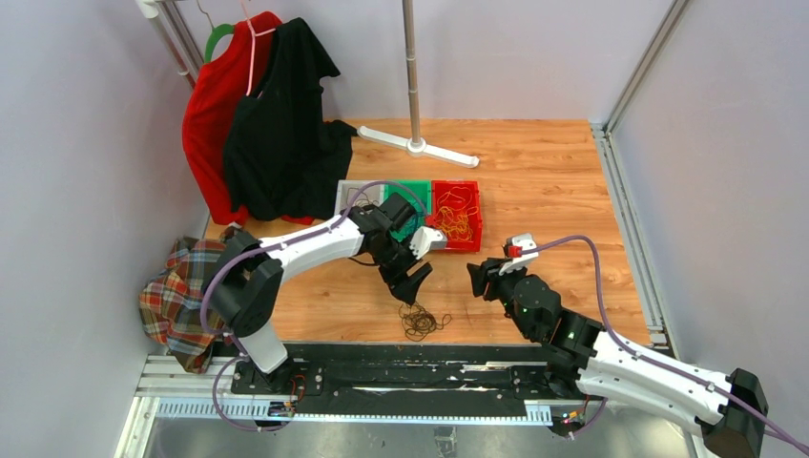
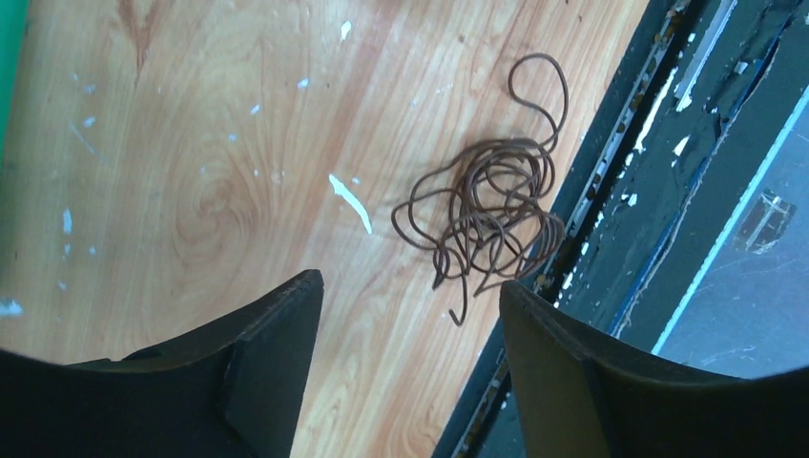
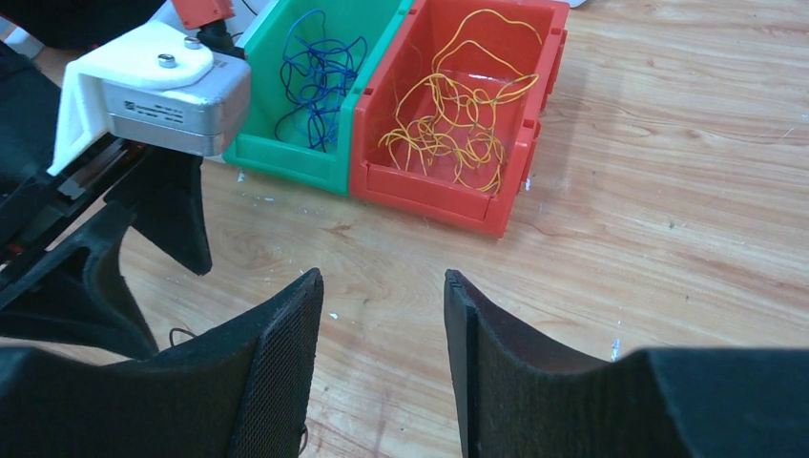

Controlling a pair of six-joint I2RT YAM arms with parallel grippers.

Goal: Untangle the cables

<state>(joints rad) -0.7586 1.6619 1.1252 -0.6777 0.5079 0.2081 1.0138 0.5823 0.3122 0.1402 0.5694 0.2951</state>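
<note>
A tangled bunch of dark cable (image 1: 423, 322) lies on the wooden table near its front edge; it shows in the left wrist view (image 2: 491, 205). My left gripper (image 1: 412, 283) hovers just above and behind it, open and empty (image 2: 410, 286). My right gripper (image 1: 480, 280) is open and empty to the right of it (image 3: 382, 277). Blue cables (image 3: 320, 76) lie in a green bin (image 3: 286, 157). Yellow-orange cables (image 3: 453, 119) lie in a red bin (image 3: 429, 196), also seen from above (image 1: 458, 218).
A grey bin (image 1: 349, 194) stands left of the green one. Red and black garments (image 1: 258, 114) hang at the back left. A plaid cloth (image 1: 176, 291) lies at the left edge. A stand's white base (image 1: 420, 145) sits at the back. A black rail (image 1: 401, 367) borders the front.
</note>
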